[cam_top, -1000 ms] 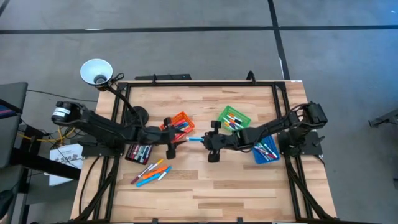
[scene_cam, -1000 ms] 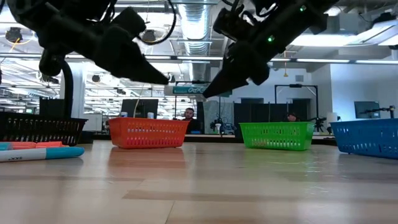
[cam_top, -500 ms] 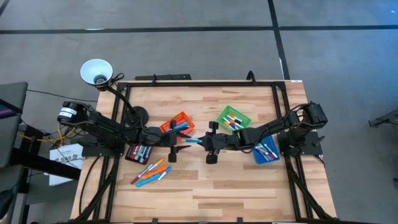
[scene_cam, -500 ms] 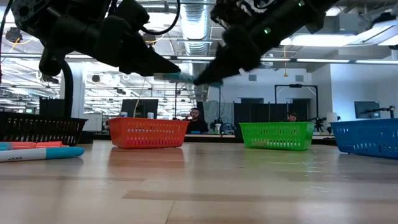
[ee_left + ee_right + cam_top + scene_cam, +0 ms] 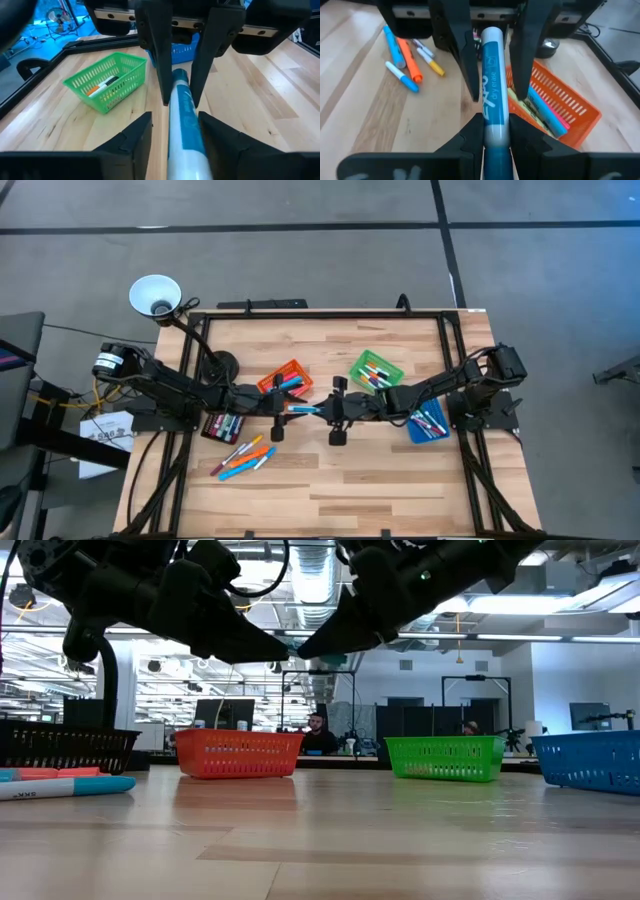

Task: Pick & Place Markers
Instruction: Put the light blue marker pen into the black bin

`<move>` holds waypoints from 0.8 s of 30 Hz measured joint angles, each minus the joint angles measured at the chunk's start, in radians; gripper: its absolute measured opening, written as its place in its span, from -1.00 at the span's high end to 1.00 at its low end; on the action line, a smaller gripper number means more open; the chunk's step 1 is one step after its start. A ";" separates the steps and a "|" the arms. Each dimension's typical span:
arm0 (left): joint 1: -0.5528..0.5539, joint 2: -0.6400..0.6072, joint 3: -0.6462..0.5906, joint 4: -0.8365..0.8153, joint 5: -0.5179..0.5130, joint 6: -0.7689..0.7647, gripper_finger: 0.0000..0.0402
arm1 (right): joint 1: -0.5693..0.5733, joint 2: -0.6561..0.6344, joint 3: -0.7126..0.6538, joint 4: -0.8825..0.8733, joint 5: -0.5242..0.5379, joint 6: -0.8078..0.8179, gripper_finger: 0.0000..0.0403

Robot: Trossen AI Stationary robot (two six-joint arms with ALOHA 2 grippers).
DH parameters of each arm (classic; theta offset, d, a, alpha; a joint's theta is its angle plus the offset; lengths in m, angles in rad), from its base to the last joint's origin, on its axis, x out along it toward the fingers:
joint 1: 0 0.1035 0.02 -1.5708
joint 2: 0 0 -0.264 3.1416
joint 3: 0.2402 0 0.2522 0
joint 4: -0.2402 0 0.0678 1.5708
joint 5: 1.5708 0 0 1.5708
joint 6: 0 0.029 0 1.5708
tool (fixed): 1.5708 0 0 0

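Two pincers meet over mid-surface [image 5: 340, 480]: your right pincer [image 5: 490, 131] pinches the blue marker [image 5: 492, 95] at its 3 o'clock end, while the left pincer [image 5: 172, 127] stands spread around the 9 o'clock end, not yet clamped. The marker's long axis runs 9-to-3, level, above the wood, near the orange bin [image 5: 285, 377].
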 joint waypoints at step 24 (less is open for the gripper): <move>-0.012 0.000 0.000 -0.001 0.029 -0.007 0.62 | 0.000 0.001 0.000 -0.025 -0.001 0.046 0.00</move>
